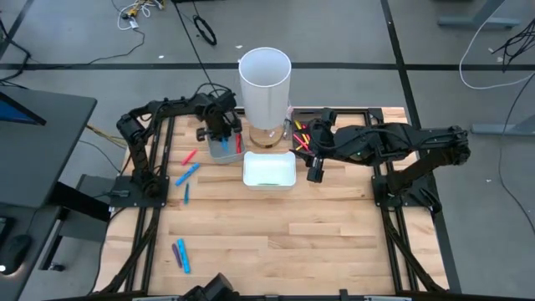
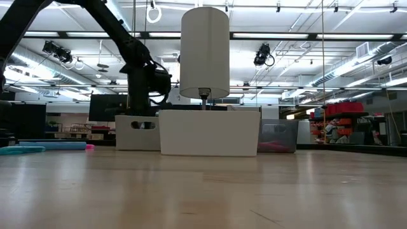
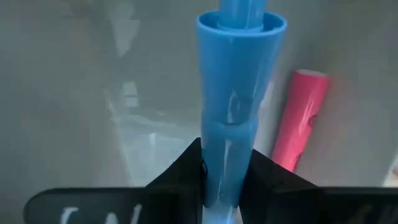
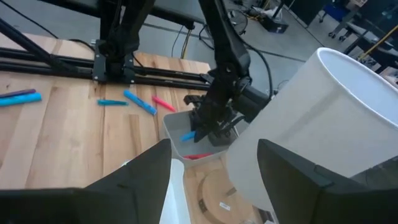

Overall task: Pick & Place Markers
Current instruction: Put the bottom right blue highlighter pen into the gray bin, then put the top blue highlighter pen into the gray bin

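Left wrist view showed the left gripper [image 3: 227,186] fingers clamping a blue plastic marker [image 3: 236,93], which might slip and miss the grey tray [image 3: 93,93] beneath.

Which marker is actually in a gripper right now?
The blue marker pinched by the left gripper over the small grey tray; the other blue ones lie loose on the table.

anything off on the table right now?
Nothing damaged or spilled. Loose markers lie scattered on the table's left, expected mid-task. The left gripper holds a blue marker over the grey tray; the right gripper waits beside the white tray.
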You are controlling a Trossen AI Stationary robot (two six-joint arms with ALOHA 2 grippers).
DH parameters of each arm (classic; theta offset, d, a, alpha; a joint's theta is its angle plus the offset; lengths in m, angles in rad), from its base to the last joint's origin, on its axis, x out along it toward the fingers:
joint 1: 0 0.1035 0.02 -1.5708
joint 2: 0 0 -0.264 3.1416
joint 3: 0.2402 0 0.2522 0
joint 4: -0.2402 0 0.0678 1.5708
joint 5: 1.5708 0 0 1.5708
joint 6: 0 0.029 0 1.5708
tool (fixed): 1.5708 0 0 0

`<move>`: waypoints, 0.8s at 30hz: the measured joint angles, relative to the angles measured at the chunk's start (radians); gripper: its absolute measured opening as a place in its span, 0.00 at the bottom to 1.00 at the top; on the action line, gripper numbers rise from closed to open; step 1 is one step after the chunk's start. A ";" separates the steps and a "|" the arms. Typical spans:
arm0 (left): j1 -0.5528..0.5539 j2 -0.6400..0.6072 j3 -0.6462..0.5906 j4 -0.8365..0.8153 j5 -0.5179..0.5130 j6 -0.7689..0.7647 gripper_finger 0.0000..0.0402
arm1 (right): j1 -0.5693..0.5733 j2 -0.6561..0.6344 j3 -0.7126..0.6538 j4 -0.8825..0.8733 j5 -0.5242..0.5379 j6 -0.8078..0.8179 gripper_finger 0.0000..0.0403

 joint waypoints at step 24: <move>-0.017 -0.123 0.015 -0.020 0.022 0.002 0.77 | 0.000 0.009 -0.022 -0.006 -0.145 0.086 0.60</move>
